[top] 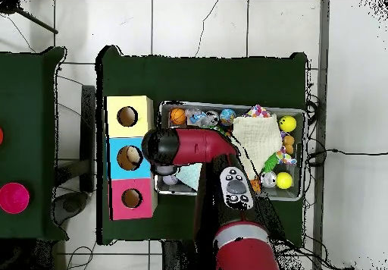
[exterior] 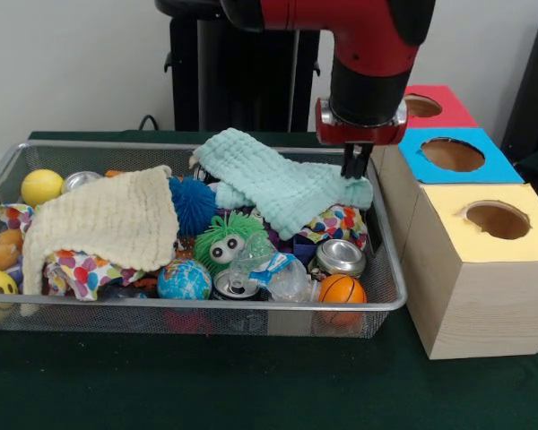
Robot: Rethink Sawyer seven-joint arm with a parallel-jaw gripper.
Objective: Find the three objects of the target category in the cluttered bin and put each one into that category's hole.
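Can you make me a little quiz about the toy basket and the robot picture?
1. True or false: the gripper is at the mint cloth, on the side nearest the boxes.
2. Which box is closest to the camera in the front view? A red B blue C yellow
3. Fill in: the green fuzzy toy has two big ____.

Key: 1 true. 2 C, the yellow box. 3 eyes.

My robot arm point(exterior: 369, 45) is glossy red with black joint sections and a black wrist cylinder ending in a red, silver-edged collar. From overhead I see a grey oval control panel point(top: 235, 187) with dark buttons.
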